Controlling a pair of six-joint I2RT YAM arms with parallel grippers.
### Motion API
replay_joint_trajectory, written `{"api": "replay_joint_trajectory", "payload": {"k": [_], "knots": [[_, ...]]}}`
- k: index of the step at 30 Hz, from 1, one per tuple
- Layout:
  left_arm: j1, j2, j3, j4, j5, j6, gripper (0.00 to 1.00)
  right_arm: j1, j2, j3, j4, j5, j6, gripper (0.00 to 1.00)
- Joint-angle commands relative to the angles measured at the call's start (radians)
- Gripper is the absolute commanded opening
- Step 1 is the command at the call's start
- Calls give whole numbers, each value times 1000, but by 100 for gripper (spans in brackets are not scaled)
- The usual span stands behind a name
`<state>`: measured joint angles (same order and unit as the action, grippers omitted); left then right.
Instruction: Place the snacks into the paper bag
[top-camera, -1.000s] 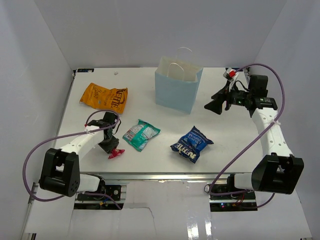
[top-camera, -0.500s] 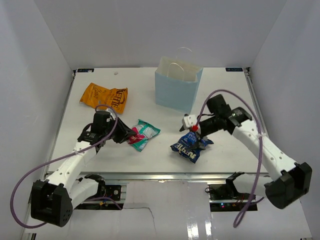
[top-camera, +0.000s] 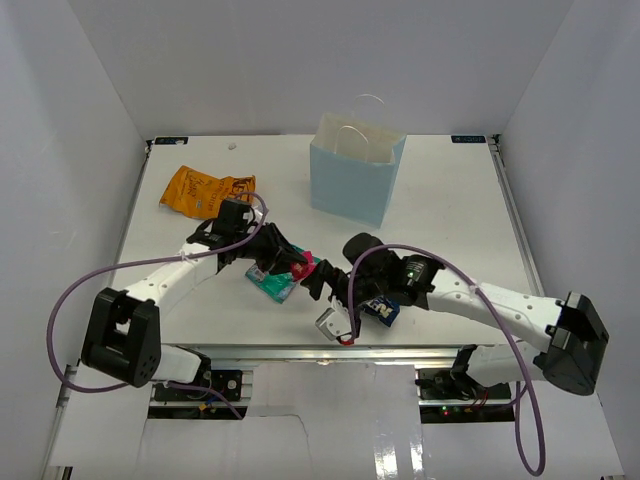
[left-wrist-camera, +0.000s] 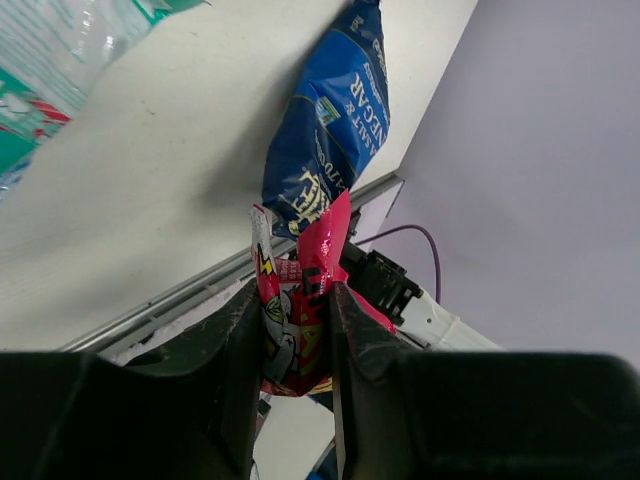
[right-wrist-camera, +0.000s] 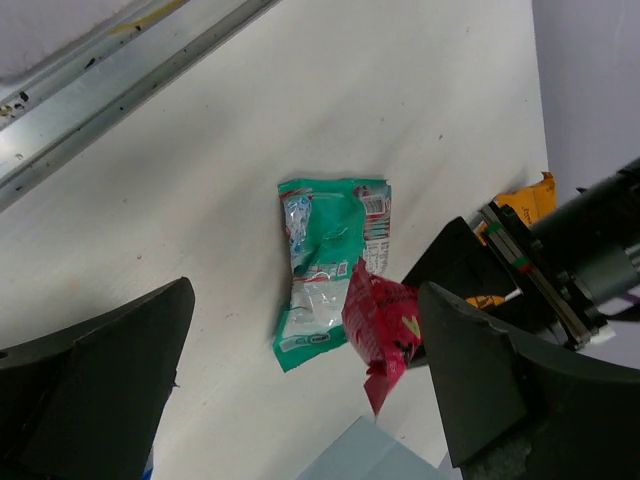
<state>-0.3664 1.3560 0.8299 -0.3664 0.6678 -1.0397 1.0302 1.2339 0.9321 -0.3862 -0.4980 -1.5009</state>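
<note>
Left gripper (left-wrist-camera: 293, 305) pinches small pink wrapper (left-wrist-camera: 325, 238) — likely light, crinkly, slippery; right gripper (right-wrist-camera: 305, 295) spread wide — free end beyond left fingertips looks graspable.

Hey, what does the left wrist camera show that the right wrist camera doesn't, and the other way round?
Only the left wrist view shows the blue chip bag, lying near the front edge of the table. Only the right wrist view shows a corner of the orange chip bag. Both show the pink wrapper pinched in the left gripper, and the teal-white pouch lying flat on the table.
</note>
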Motion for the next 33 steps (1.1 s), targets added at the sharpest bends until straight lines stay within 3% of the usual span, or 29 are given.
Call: {"api": "replay_joint_trajectory", "payload": {"k": [1, 3, 4, 14, 21, 29, 33], "knots": [[-29, 25, 57, -45, 76, -10, 15, 11, 55, 80, 20, 22, -136, 99], [-39, 41, 70, -61, 82, -6, 15, 11, 90, 105, 15, 44, -159, 100], [-45, 45, 74, -66, 88, -3, 15, 11, 99, 111, 15, 58, -169, 95], [-88, 100, 112, -117, 118, 29, 16, 11, 173, 132, 4, 153, -236, 87], [-100, 101, 141, -129, 131, 33, 17, 4, 217, 143, -16, 210, -203, 67], [-105, 89, 135, -131, 151, 35, 19, -7, 230, 152, -8, 249, -185, 53], [-105, 84, 138, -132, 161, 40, 25, -19, 225, 163, -6, 251, -147, 41]]}}
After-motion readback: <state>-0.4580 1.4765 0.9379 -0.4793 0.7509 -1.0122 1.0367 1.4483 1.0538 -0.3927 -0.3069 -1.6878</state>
